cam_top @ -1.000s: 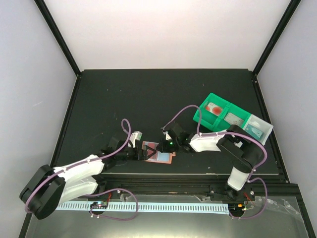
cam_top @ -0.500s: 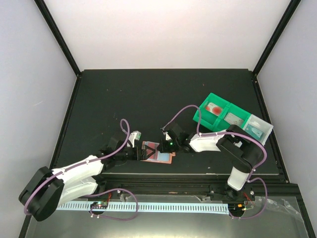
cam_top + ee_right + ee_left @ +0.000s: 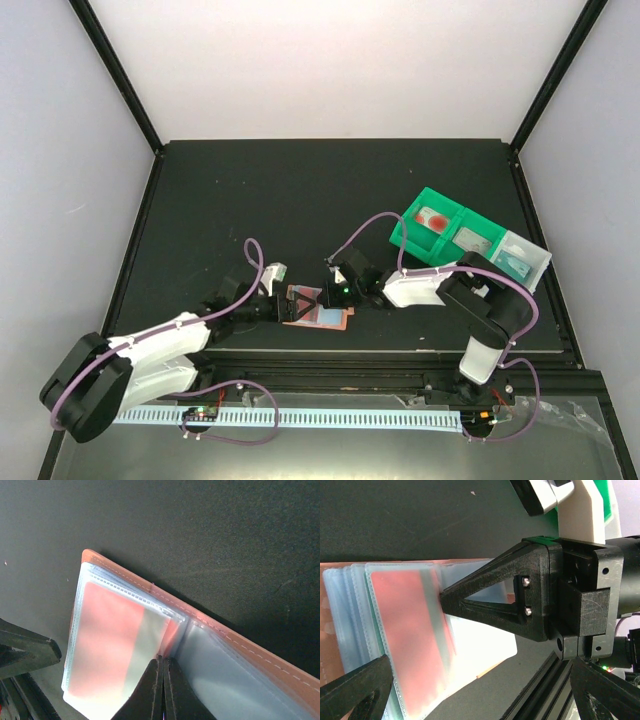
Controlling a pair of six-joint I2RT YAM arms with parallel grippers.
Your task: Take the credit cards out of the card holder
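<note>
Right jaws pinched fully together, tips meeting at the inner edge of the clear sleeve (image 3: 147,642) that carries the red credit card (image 3: 102,635); we cannot tell whether they actually grip it. Left jaws spread wide, nothing between them, at the left end of the card holder (image 3: 322,312). Holder lies open on the tabletop (image 3: 300,200) near the front edge, between both sets of jaws, terracotta cover facing down.
</note>
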